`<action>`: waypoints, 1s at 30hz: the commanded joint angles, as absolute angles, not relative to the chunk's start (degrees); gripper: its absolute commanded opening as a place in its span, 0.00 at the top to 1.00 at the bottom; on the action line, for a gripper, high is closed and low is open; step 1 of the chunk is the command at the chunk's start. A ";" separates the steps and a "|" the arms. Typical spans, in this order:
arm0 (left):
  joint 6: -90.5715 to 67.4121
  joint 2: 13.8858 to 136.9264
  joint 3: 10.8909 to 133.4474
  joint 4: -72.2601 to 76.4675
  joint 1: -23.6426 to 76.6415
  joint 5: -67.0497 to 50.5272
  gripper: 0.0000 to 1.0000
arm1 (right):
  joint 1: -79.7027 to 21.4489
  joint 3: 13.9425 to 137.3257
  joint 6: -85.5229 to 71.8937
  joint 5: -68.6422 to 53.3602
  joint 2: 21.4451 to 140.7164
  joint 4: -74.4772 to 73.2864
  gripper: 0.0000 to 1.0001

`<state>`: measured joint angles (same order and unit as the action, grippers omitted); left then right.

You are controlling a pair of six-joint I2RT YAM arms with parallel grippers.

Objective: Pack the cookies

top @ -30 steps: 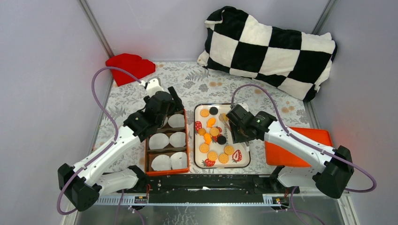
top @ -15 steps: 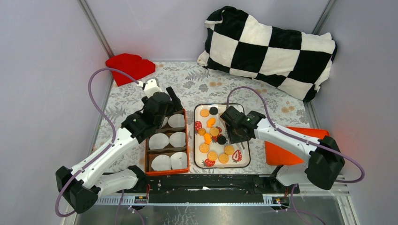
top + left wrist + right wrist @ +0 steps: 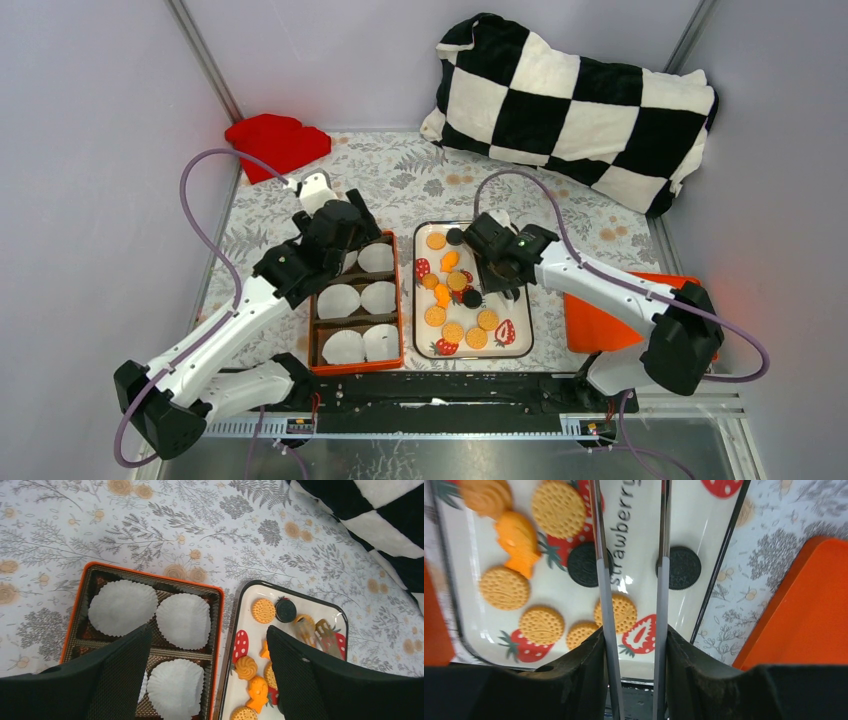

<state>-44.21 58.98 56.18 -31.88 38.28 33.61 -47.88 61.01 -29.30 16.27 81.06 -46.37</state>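
The cookies [image 3: 452, 330] lie on a white strawberry-print tray [image 3: 523, 345]: golden rounds [image 3: 504, 587], a fish shape [image 3: 519, 542] and black discs [image 3: 684, 567]. My right gripper [image 3: 634, 630] hangs over the tray [image 3: 704, 610], shut on metal tongs [image 3: 663, 555] whose two arms stand apart over the cookies. The tong tips [image 3: 320, 630] are near a golden cookie [image 3: 263, 610] at the tray's far end; whether they hold anything I cannot tell. My left gripper [image 3: 207, 630] is open above the orange box [image 3: 75, 630], which holds white paper cups [image 3: 182, 620].
A flat orange lid [image 3: 620, 320] lies right of the tray. A black-and-white checkered pillow [image 3: 575, 105] fills the far right, and a red cloth [image 3: 275, 140] sits in the far left corner. Grey walls close both sides.
The right gripper with the tongs has moved left and farther back over the tray. The left arm has shifted slightly left above the box.
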 commanded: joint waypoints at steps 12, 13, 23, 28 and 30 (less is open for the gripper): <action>-47.54 55.45 62.04 -39.98 38.01 45.24 0.09 | -58.84 83.10 -25.23 15.98 85.54 -46.98 1.00; -47.55 54.75 62.55 -40.11 37.79 45.74 0.09 | -59.75 84.03 -24.89 15.62 87.05 -46.49 1.00; -47.19 52.07 63.13 -42.98 33.90 44.59 0.08 | -63.53 91.01 -22.04 11.59 100.29 -42.94 1.00; -46.87 51.99 62.49 -42.65 33.48 44.37 0.07 | -63.63 91.52 -21.45 11.63 101.91 -42.21 1.00; -46.77 52.31 62.49 -42.57 33.40 44.32 0.07 | -63.71 91.92 -21.45 11.03 102.41 -42.48 1.00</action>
<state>-46.63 52.42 63.13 -41.63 33.95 43.35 -63.33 88.36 -22.63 12.21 102.19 -43.38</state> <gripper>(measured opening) 0.925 0.447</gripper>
